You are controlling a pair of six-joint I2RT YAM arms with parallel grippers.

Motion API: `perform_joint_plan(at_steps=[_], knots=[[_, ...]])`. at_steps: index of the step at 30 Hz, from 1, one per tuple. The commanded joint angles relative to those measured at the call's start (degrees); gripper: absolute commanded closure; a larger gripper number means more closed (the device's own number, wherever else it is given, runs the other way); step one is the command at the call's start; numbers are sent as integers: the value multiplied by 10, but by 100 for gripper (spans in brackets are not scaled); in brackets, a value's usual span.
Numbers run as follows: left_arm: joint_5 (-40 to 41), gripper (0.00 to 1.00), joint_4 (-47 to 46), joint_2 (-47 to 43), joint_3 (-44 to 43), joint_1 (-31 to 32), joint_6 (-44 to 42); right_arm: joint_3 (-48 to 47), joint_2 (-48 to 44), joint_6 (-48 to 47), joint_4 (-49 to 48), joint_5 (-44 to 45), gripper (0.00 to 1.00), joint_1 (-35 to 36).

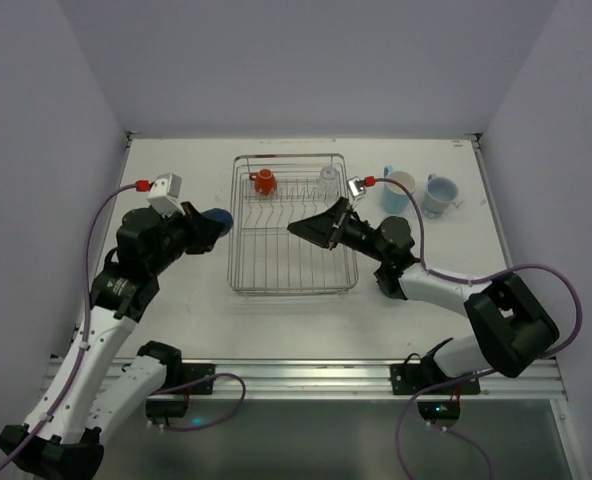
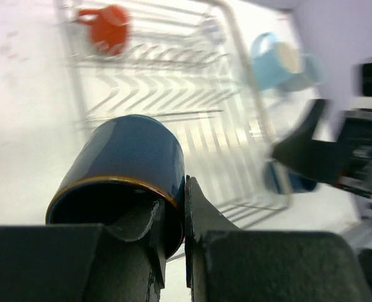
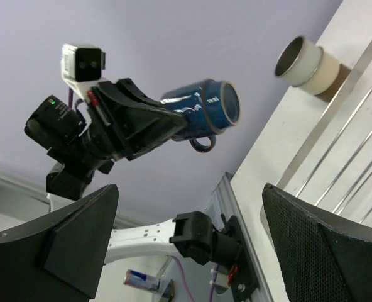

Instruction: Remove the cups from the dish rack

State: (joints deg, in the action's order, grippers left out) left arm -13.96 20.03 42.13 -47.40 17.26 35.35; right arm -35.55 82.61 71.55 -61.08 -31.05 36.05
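Starting at the left, the left gripper (image 1: pixel 204 226) is seen clamped on the rim of a dark blue mug (image 1: pixel 218 218). One finger is inside the mouth and the other is against the outer wall, as is shown most plainly in the left wrist view. The mug is held clear of the table (image 1: pixel 306 330), just left of the dish rack (image 1: pixel 291 290). Its long axis lies roughly level: the mouth is turned back toward the gripper and the base is pointed right, toward the rack. In the right wrist view the handle is seen hanging beneath the mug, a detail not given by the top view. A cream-and-brown tumbler (image 3: pixel 308 66) is shown in that view alone, standing on the table just outside the rack's left rim.

Inside the rack, an orange mug (image 1: pixel 264 182) is lodged at the far left and a clear glass (image 1: pixel 328 175) at the far right. Over the rack's middle the right gripper (image 1: pixel 311 228) is held with its jaws spread wide and nothing between them. Right of the rack, two light blue mugs (image 1: pixel 416 192) are set side by side on the table. A blue object (image 2: pixel 286 179) beyond the rack's right side is caught only in the left wrist view, too blurred to be named.
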Motion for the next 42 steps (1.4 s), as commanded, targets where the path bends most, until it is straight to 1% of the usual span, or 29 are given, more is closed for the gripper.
perform_joint_plan(at_steps=[1,2,3,5,6,8,9,10,12,13,15,18,21,23,25,26,30,31,33,34,35,36,39,40,42], knots=[[150,100,184,26,-35,-4,-113,18,-30,-31,-13,-2,1,-19],[181,100,191,37,-33,-4,-117,23,-40,-39,-5,-1,1,-20],[191,100,193,44,-31,-3,-120,23,-46,-48,22,1,1,-20],[182,100,193,70,-33,-5,-122,15,-69,-84,61,5,1,-21],[185,100,194,83,-36,-5,-123,11,-79,-98,108,9,1,-20],[204,100,195,120,-42,-6,-130,-1,-102,-146,161,23,1,-20],[210,100,193,134,-44,-9,-133,-6,-127,-167,215,33,1,-21],[211,100,186,149,-47,-13,-139,-9,-140,-200,240,54,1,-21],[211,100,181,196,-52,-18,-143,-18,-172,-229,302,70,1,-20],[212,100,169,210,-56,-20,-146,-22,-181,-255,319,84,1,-21],[214,100,158,257,-61,-21,-150,-30,-199,-276,364,93,1,-20],[218,100,150,317,-86,-23,-158,-36,-208,-307,402,108,1,-20],[227,100,140,366,-108,-33,-168,-37,-210,-325,416,120,1,-21],[220,100,135,400,-119,-45,-172,-39,-206,-335,421,126,1,-20],[214,98,129,421,-127,-56,-181,-42,-203,-344,431,133,1,-21],[217,95,128,441,-128,-58,-183,-42,-201,-346,434,136,1,-20],[222,88,118,473,-125,-64,-194,-41,-202,-352,445,147,1,-21],[223,83,113,475,-121,-64,-194,-40,-204,-352,446,153,1,-20],[223,76,107,473,-115,-64,-194,-40,-204,-352,450,163,1,-21],[223,70,104,472,-111,-64,-194,-44,-201,-358,453,172,1,-21],[221,68,103,467,-110,-64,-194,-49,-197,-361,458,176,1,-21],[220,65,99,462,-107,-64,-193,-53,-183,-368,460,180,1,-21],[217,48,92,436,-107,-64,-190,-86,-145,-391,490,196,1,-20],[213,40,90,417,-107,-64,-190,-107,-135,-398,500,211,1,-20],[209,34,82,395,-106,-64,-189,-130,-106,-414,532,227,2,-20]])
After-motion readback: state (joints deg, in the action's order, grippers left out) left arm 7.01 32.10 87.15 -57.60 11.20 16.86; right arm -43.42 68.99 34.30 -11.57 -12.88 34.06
